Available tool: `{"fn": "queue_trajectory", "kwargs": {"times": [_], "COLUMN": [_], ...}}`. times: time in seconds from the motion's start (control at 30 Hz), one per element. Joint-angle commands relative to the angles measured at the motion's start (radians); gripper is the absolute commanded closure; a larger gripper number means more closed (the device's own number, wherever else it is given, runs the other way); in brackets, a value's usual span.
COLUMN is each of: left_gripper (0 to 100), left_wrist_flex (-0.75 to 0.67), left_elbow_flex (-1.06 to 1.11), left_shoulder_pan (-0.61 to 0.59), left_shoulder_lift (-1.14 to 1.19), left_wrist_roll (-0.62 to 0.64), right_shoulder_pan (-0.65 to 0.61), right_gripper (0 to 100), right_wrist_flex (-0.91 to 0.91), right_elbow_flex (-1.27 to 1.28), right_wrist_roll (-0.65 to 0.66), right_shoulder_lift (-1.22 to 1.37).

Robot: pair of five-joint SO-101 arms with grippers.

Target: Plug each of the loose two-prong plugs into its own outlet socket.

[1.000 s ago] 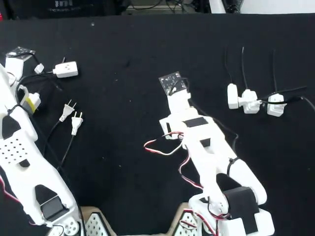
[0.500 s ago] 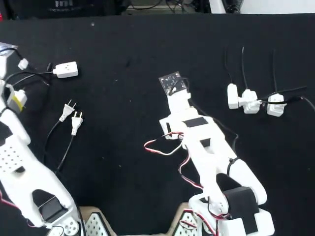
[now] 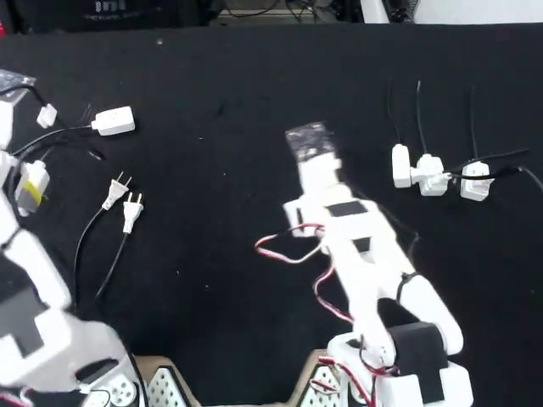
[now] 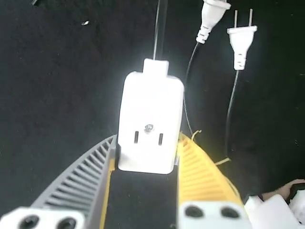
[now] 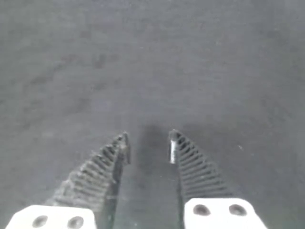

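Note:
My left gripper (image 4: 147,143) is shut on a white outlet socket (image 4: 150,126), its slots facing the camera and its black cord running away from it. Beyond it lie two loose two-prong plugs (image 4: 212,14) (image 4: 240,45) on the black cloth. From above, that gripper (image 3: 30,185) is at the far left edge, and the plugs (image 3: 114,192) (image 3: 131,212) lie side by side to its right. My right gripper (image 5: 148,143) is open above bare cloth, with nothing between its fingers; its arm (image 3: 339,229) stands mid-table.
Another white outlet socket (image 3: 113,120) lies at the back left with its cord trailing left. Three white socket pieces (image 3: 401,165) (image 3: 433,176) (image 3: 475,181) with black cords lie in a row at the right. The black cloth (image 3: 212,254) covers the whole table.
The left arm has swung left toward the table's edge, carrying its socket and dragging the cords. The right arm's wrist has shifted slightly to the right. The plugs have not moved.

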Motion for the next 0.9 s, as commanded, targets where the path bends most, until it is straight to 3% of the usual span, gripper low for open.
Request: {"fn": "queue_trajectory", "kwargs": {"times": [0.0, 0.17, 0.37, 0.5, 0.7, 0.87], "left_gripper": [95, 95, 95, 95, 94, 79], "left_wrist_flex": [0.006, -0.052, -0.315, -0.506, -0.862, -0.974], "left_elbow_flex": [0.094, 0.289, 0.547, 0.702, 0.98, 1.119], "left_shoulder_pan": [0.042, 0.24, 0.564, 0.754, 0.883, 0.949], "left_shoulder_lift": [-0.236, -0.288, -0.285, -0.281, -0.281, -0.282], "left_wrist_roll": [0.012, 0.054, 0.414, 0.582, 0.79, 0.928], "right_shoulder_pan": [0.097, 0.153, 0.167, 0.166, 0.164, 0.163], "right_gripper": [86.8, 86.8, 86.8, 86.8, 86.8, 86.8], "right_wrist_flex": [-0.014, -0.018, -0.018, -0.018, -0.017, -0.018], "right_elbow_flex": [-0.042, -0.044, -0.044, -0.044, -0.044, -0.044], "right_wrist_roll": [-0.078, -0.152, -0.158, -0.158, -0.158, -0.158], "right_shoulder_lift": [-0.051, -0.051, -0.051, -0.051, -0.051, -0.051]}}
